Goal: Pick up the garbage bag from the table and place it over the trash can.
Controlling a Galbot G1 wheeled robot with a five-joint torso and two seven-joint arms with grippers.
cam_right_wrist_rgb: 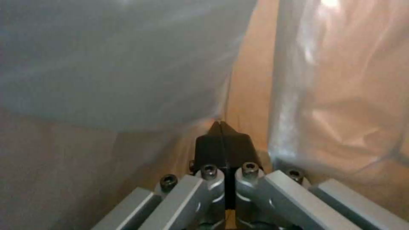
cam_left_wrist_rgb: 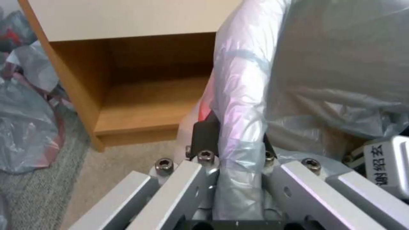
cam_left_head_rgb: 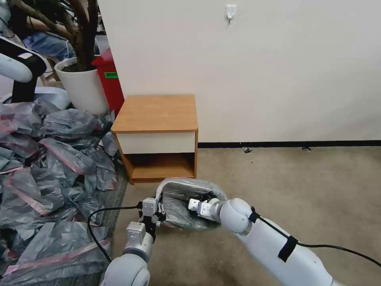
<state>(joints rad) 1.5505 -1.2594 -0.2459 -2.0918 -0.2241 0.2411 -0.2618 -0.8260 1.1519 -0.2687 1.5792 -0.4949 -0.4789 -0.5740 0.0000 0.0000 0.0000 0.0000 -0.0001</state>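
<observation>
Garbage bag (cam_left_head_rgb: 186,198) over trash can, left end effector (cam_left_wrist_rgb: 232,140) clamped on its rim, right end effector (cam_right_wrist_rgb: 223,134) closed inside, label characters readable.

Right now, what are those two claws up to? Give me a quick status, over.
Left claw shut on bag at bin rim. Right claw shut, down inside bag. Bag draped over bin, in front of table. Nothing in the way.

My head camera looks forward and down at the table (cam_left_head_rgb: 156,115) at 12 o'clock. Both wrist cameras sit close along their fingers, sharing the garbage bag (cam_left_wrist_rgb: 298,80).
</observation>
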